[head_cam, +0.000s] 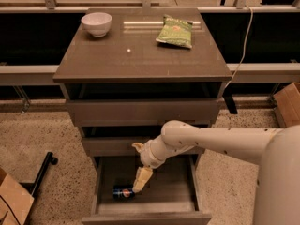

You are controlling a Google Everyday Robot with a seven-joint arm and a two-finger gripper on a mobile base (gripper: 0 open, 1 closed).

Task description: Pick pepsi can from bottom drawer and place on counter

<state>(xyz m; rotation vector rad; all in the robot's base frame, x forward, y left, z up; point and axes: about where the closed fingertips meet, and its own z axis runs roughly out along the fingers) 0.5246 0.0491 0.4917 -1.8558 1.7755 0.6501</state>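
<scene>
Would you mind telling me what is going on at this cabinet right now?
The robot's cream gripper reaches down into the open grey-brown bottom drawer, beside the small dark blue pepsi can lying on its side. The can is not yet lifted. The glossy grey-brown counter holds a white bowl and a green snack bag.
</scene>
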